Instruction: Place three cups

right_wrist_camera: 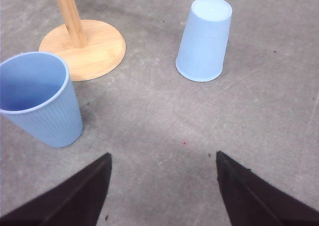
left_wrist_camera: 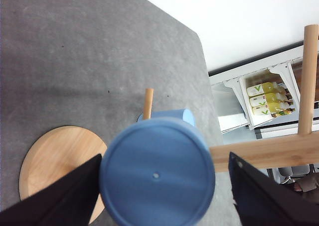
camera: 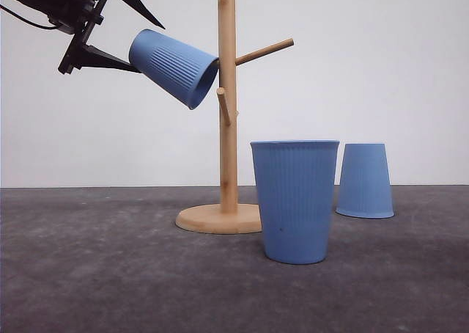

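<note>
Left end effector (camera: 110, 34) is open beside the tilted blue cup (camera: 174, 67), mouth near the wooden cup tree's (camera: 228, 98) lower peg (camera: 223, 105); next, back away from it. Right end effector (right_wrist_camera: 162, 173) hangs open.

Matte ribbed cups (camera: 295, 201), wooden stand (camera: 228, 98)

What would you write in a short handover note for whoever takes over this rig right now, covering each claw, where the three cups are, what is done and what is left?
Left claw: open beside a cup, which hangs tilted with its mouth at the lower peg of the wooden stand. It is already hung.
Right claw: open, empty, above the gray table.
Second cup: upright on the table in front of the stand's base.
Third cup: upside down on the table, farther back to the right.
Done: one cup lifted to the stand.
Left: probably back away from this cup, then handle the other two.
</note>
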Available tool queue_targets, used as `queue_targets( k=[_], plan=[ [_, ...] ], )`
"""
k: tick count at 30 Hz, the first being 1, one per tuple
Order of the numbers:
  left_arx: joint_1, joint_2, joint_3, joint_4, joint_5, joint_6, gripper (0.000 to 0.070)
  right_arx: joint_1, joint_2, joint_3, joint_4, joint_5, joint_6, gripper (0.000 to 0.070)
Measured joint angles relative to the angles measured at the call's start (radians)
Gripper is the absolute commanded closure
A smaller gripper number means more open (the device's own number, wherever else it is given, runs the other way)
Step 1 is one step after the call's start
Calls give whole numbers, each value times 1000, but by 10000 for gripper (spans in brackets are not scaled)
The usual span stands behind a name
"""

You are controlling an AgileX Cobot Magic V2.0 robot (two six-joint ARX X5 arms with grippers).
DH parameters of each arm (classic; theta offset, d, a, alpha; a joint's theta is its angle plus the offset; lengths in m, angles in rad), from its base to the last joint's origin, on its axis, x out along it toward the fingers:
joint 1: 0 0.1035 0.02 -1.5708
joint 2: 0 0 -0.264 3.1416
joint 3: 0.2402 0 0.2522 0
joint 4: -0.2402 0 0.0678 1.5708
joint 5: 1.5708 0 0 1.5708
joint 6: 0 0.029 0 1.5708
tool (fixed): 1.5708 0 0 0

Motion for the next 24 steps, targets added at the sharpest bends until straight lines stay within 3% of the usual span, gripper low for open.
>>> queue_targets(
  k=[4, 15, 24],
  plan=[
    [0, 0, 0, 0, 0, 0, 98, 0, 0, 0, 0, 0, 0, 276],
    [0, 0, 0, -9, 15, 9, 54, 0, 0, 0, 0, 0, 7, 276],
    [15, 0, 0, -163, -8, 152, 57, 0, 0, 0, 0, 0, 7, 276]
  ],
)
